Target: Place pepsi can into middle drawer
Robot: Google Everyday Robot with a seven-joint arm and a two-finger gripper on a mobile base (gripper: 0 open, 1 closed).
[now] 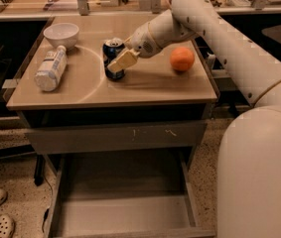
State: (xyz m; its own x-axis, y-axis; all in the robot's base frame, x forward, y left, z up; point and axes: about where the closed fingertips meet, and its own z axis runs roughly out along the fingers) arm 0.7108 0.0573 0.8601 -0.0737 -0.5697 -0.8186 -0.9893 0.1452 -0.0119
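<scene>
The can [110,53] stands upright on the bench [145,87], near the middle of the top and toward the front. The gripper [120,62] is right at the can's front right side, reaching in from the right on the white arm [219,38]; whether the jaws hold the can I cannot tell. An orange [182,59] sits to the right of the can, apart from it. To the left a white bottle [50,68] lies on its side, with a bowl [61,34] just behind it. Below the bench, the drawer [125,213] is pulled out, under a scratched grey front [80,139].
</scene>
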